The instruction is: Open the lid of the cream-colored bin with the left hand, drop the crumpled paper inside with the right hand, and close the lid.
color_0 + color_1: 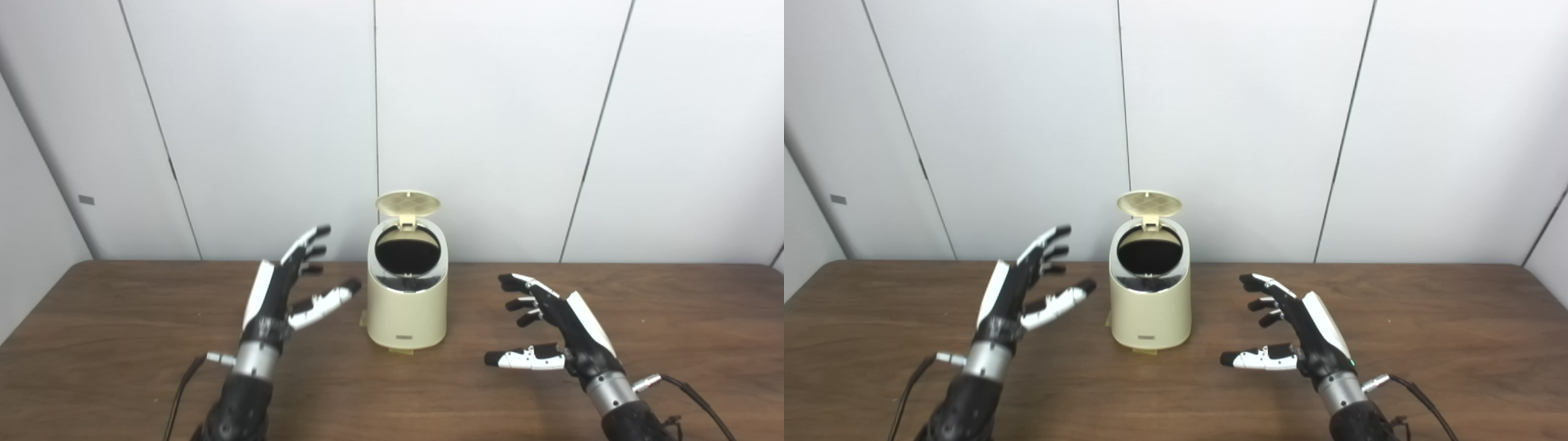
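Kid: Both arms come up from the bottom edge, L & R. What's the right hand [566,327] doing?

Pal: It hangs just over the brown table [110,343], at about 4 o'clock from the bin. Fingers spread wide, thumb poking left. It holds nothing.

Kid: And the left hand [278,294]?

Pal: Same deal. Fingers wide apart, pointing up & away, thumb sticking out toward the bin. It's at about 9 o'clock from the bin, near it but not touching. Holds nothing too.

Kid: Where's the bin?

Pal: Cream-colored bin [407,300] stands upright in the middle of the table, between the 2 hands, a bit farther back than them. Small tab peeks out under its base.

Kid: Is it open?

Pal: Yep. The lid [408,204] is flipped up & back at the 12 o'clock side, on its hinge. You can see its ribbed underside. The hole below is dark, so I can't tell what's inside.

Kid: What's behind?

Pal: White wall panels [490,122] w/ thin dark seams, right at the table's far edge.
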You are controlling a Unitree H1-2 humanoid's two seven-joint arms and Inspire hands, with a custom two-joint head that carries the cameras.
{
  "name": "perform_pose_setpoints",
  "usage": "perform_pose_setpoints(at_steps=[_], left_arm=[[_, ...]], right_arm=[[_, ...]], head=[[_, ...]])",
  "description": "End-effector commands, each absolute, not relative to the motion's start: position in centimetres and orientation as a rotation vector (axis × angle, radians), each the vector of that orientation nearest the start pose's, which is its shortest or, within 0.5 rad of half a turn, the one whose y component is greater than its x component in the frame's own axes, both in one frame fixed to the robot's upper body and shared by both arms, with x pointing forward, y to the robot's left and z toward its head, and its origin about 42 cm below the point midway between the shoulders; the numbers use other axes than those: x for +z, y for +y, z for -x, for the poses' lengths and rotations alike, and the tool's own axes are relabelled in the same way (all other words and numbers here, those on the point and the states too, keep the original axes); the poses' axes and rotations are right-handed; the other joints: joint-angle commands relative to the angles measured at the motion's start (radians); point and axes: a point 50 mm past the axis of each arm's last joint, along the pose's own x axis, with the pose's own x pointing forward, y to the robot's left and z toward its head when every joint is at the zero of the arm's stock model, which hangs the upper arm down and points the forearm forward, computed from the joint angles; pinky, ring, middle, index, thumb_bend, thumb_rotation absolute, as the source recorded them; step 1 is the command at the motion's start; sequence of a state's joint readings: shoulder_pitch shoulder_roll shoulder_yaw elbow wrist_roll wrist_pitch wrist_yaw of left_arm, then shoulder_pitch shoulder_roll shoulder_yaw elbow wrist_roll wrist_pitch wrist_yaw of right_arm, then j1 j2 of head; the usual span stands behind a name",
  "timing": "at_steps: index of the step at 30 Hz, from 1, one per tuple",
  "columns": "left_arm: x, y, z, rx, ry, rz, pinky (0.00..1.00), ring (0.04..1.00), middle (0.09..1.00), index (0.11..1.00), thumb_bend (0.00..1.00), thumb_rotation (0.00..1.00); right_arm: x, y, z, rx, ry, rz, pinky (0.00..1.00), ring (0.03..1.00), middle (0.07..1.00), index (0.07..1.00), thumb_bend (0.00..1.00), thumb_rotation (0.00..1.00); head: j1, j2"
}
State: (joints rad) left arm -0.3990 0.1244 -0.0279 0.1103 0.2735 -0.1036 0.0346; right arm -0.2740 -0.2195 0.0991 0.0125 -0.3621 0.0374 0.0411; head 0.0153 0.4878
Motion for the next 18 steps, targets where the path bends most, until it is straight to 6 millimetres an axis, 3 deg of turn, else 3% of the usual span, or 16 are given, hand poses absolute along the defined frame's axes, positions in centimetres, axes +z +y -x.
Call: perform_pose_setpoints(at_steps=[1,10,18], left_arm=[[24.1,19.9,-41.2,-0.070,-0.500,-0.374,0.76,0.934,0.976,0.957,0.81,0.39],[27.9,18.3,-43.7,-0.142,-0.550,-0.417,0.76,0.949,0.990,0.986,0.93,0.41],[30.0,16.9,-45.6,-0.226,-0.552,-0.529,0.84,0.988,1.000,0.965,0.98,0.46]], right_arm=[[19.6,-23.5,-37.3,0.113,-0.312,0.622,0.58,0.702,0.812,0.824,0.88,0.24],[19.0,-23.3,-37.5,0.115,-0.298,0.622,0.55,0.669,0.787,0.805,0.87,0.16],[18.5,-23.0,-37.4,0.128,-0.283,0.618,0.55,0.654,0.790,0.819,0.87,0.18]], head=[[0.002,0.000],[0.001,-0.003],[-0.012,-0.002]])
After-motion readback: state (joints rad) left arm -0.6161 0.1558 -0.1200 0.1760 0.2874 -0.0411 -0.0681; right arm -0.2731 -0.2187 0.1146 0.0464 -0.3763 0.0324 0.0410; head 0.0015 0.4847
